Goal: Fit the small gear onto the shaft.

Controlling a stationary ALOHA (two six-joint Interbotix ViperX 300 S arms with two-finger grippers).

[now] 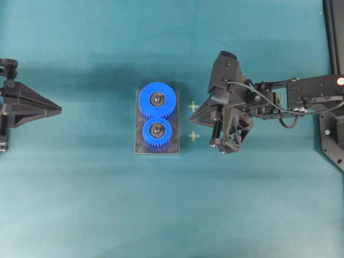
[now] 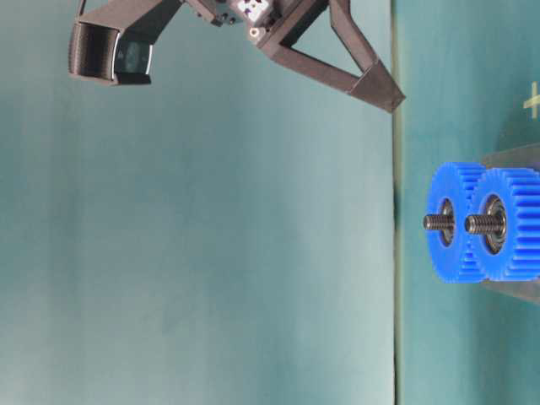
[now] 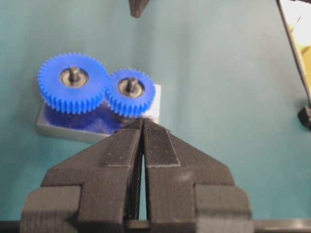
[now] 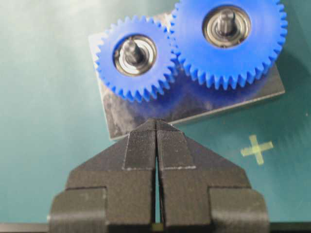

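Observation:
The small gear (image 1: 157, 129) sits seated on the shaft (image 4: 130, 48), whose tip pokes up through the gear's hub. Its teeth mesh with the larger blue gear (image 1: 157, 99) on the same grey plate (image 1: 171, 146). My right gripper (image 1: 191, 119) hovers just right of the plate, shut and empty, raised above the table in the table-level view, right gripper (image 2: 393, 99). My left gripper (image 1: 60, 110) rests far to the left, shut with nothing in it. In the wrist views the small gear (image 3: 130, 92) (image 4: 135, 58) lies beyond each closed pair of fingers.
Two yellow tape crosses (image 1: 193, 107) (image 1: 194, 136) mark the teal mat right of the plate. A black frame (image 1: 333, 32) runs along the right edge, with the right arm's base below it.

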